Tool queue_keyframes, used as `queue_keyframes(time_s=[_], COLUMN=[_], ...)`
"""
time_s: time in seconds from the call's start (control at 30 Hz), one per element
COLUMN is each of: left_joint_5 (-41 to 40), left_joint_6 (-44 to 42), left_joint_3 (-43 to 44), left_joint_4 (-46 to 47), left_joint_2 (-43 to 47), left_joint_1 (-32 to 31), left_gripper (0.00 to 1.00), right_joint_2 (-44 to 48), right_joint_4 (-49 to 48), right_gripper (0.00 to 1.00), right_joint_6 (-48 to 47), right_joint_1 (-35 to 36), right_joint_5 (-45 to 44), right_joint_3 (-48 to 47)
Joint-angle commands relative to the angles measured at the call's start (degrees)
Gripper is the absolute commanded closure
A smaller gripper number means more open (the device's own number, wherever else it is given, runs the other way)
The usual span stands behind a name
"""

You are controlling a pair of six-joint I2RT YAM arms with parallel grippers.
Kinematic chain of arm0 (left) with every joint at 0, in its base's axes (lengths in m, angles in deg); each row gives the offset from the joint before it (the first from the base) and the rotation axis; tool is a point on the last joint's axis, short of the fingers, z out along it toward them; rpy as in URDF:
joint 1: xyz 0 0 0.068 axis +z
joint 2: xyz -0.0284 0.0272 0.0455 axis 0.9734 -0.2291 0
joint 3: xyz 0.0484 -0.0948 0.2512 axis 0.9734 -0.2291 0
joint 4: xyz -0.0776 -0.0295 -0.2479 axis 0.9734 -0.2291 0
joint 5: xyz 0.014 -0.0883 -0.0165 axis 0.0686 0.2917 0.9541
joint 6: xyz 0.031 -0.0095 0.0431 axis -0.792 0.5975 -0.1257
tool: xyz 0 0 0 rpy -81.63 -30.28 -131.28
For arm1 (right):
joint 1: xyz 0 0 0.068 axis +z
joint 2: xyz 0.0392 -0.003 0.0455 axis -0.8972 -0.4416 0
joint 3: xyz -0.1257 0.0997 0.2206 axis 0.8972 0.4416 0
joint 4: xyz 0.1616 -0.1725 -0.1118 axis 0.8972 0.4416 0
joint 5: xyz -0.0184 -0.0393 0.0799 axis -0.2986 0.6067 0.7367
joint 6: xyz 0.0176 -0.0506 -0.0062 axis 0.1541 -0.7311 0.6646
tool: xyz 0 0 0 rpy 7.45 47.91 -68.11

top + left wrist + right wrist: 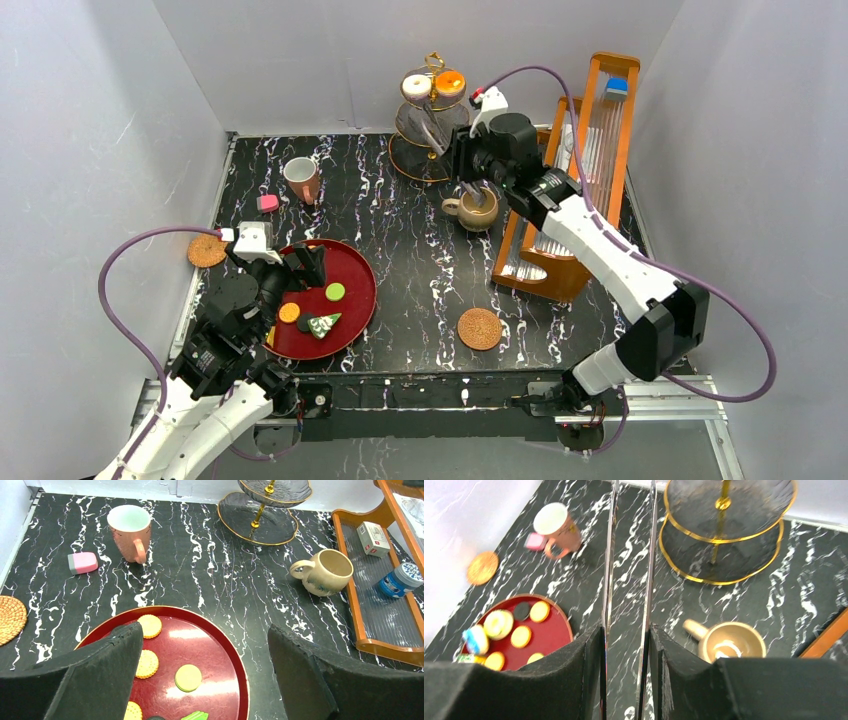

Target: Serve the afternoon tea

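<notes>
The gold three-tier stand (430, 125) stands at the back with a white donut (416, 86) and an orange donut (449, 82) on its top tier. My right gripper (462, 165) hovers just in front of it, above the beige mug (477, 208). It is shut on metal tongs (610, 555), whose two blades point forward. My left gripper (205, 650) is open and empty over the back part of the red tray (235, 650). The tray holds yellow cookies (150, 626), a green cookie (188, 677) and a green cake slice (322, 324). A pinkish mug with a white inside (301, 178) stands at the back left.
A pink block lies beside the pinkish mug. One woven coaster (207, 250) lies at the left edge, another (479, 328) near the front middle. A wooden rack (580, 190) with a blue jar (400, 578) and a small box stands on the right.
</notes>
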Motion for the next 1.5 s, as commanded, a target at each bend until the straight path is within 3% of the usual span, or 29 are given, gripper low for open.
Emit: queue_keyframes(time_s=[0.0,0.3,0.43,0.87,1.47], left_joint_5=[-2.50,-4.92,-5.92,-7.46,-7.88], left_joint_6=[-0.29,-0.16,0.12,0.41,0.32], left_joint_3=[0.03,-0.03,0.06,-0.13,-0.15], left_joint_4=[0.87,0.56,0.19,0.24,0.15], left_joint_2=[0.31,1.18,1.79,1.70,3.16], left_joint_1=[-0.25,-0.25,-0.25,-0.25,-0.24], left_gripper=[0.08,0.08,0.08,0.08,0.08], right_joint_2=[5.40,7.72,5.96,2.81,-10.67], right_joint_4=[0.52,3.12,2.90,-6.17,-5.79], right_gripper=[0.55,0.55,0.54,0.52,0.49], right_joint_6=[2.46,4.33,0.54,-4.26,-8.18], right_joint_1=[1.72,8.51,13.86,21.61,26.12], right_joint_5=[7.16,8.97,9.50,17.29,15.25], right_joint_3=[2.95,10.74,11.39,20.99,15.99])
